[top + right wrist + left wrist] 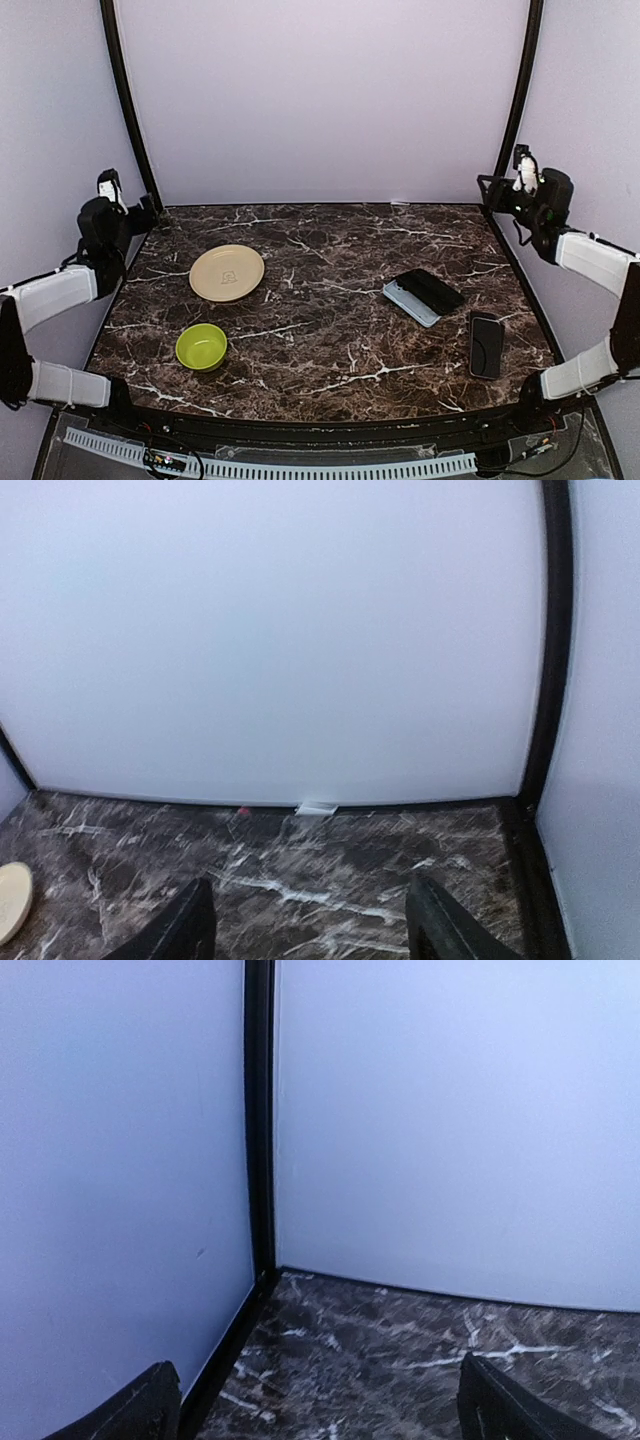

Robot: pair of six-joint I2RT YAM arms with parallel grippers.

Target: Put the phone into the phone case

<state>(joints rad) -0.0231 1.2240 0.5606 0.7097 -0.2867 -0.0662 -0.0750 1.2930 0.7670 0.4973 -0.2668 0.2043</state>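
left gripper (315, 1368) and right gripper (310, 883) both spread, holding nothing; phone (486, 345) lies near phone case (405, 298); any writing's too small for me to read.

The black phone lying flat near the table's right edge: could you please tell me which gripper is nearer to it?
Right. The right gripper sits at the far right corner, beyond the black phone; the left gripper is at the far left corner, across the dark marble table.

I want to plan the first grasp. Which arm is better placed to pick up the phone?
Right. The phone and phone case lie on the right side, near the right arm. The left pincer is far across, beyond the plate and bowl. The right pincer is open.
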